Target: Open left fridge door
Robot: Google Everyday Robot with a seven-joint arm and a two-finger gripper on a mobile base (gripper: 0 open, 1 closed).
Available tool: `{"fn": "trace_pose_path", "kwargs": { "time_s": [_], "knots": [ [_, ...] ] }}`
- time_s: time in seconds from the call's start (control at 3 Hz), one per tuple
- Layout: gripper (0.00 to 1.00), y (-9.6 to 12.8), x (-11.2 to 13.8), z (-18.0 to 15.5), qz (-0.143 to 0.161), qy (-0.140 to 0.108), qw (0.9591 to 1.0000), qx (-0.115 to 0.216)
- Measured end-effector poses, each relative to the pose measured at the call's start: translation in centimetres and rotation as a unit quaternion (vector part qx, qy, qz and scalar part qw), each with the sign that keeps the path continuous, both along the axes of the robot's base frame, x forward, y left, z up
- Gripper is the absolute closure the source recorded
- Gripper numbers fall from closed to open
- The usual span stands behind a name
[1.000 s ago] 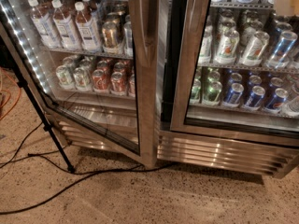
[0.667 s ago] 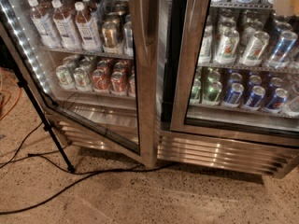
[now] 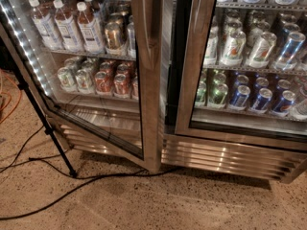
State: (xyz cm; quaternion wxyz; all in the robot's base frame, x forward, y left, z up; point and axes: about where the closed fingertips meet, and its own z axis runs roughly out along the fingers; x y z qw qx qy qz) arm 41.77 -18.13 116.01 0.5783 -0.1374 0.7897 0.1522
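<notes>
The left fridge door (image 3: 96, 80) is a tall glass pane in a brushed steel frame. It stands ajar, with its free edge (image 3: 151, 128) swung out toward me and a dark gap between it and the right door. Its long vertical steel handle (image 3: 149, 32) runs along that free edge. A dotted white LED strip (image 3: 26, 51) runs down the left side. Bottles and cans show behind the glass. The gripper is not in view.
The right door (image 3: 249, 61) is shut and shows green and blue cans. A steel grille (image 3: 225, 159) runs along the fridge base. A black tripod leg (image 3: 45, 123) and black cables (image 3: 72, 188) lie on the speckled floor at the left; an orange cable (image 3: 9, 97) is at the far left.
</notes>
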Motion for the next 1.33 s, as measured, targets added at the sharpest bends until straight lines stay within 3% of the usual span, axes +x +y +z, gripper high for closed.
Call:
{"fn": "trace_pose_path", "kwargs": {
  "time_s": [0.33, 0.67, 1.0, 1.33],
  "knots": [
    [0.19, 1.53, -0.78, 1.54, 0.009, -0.012, 0.9999, 0.008],
    [0.32, 1.91, -1.02, 1.94, 0.011, -0.015, 0.9998, 0.005],
    [0.55, 1.92, -1.02, 1.94, 0.011, -0.015, 0.9998, 0.005],
    [0.60, 1.92, -1.02, 1.94, 0.011, -0.015, 0.9998, 0.005]
  ]
}}
